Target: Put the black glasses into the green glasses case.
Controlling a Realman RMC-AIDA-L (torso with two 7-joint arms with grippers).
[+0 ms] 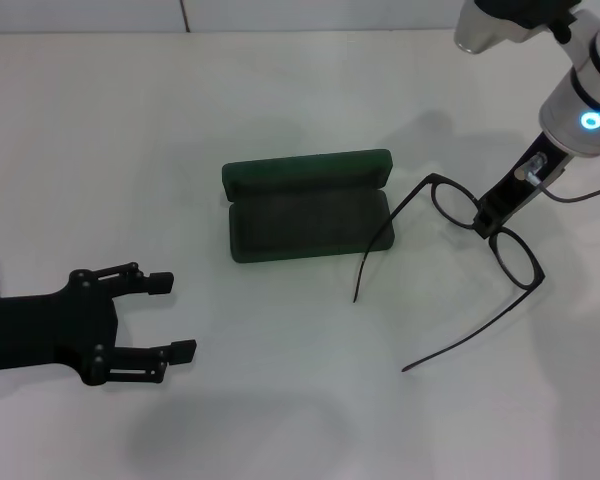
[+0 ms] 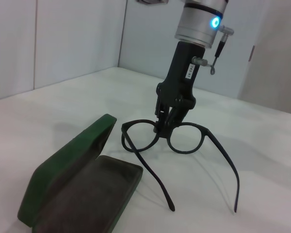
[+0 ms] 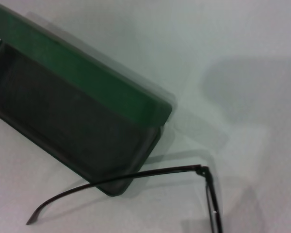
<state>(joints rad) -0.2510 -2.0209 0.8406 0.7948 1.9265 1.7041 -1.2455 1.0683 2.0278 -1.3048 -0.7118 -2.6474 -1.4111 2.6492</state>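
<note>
Left gripper (image 1: pixel 180 318): low at 8 o'clock, fingers spread wide, holding nothing; parked well apart from the work, likely to leave room.

Case (image 1: pixel 308 205): centre, open, lid upright at the 12 o'clock side, lined tray bare and facing up to receive. Free table (image 1: pixel 280 400) on all sides.

Glasses (image 1: pixel 485 235): at 3 o'clock from case, temples unfolded, one crossing the tray's near corner.

Right gripper (image 1: pixel 487 215): pinched shut on the bridge, probably for balanced carrying. Spread temples likely wider than tray.

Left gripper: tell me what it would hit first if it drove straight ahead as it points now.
Probably nothing: the open left gripper points across bare table, passing in front of the green glasses case; farther on, perhaps a temple arm of the black glasses.
</note>
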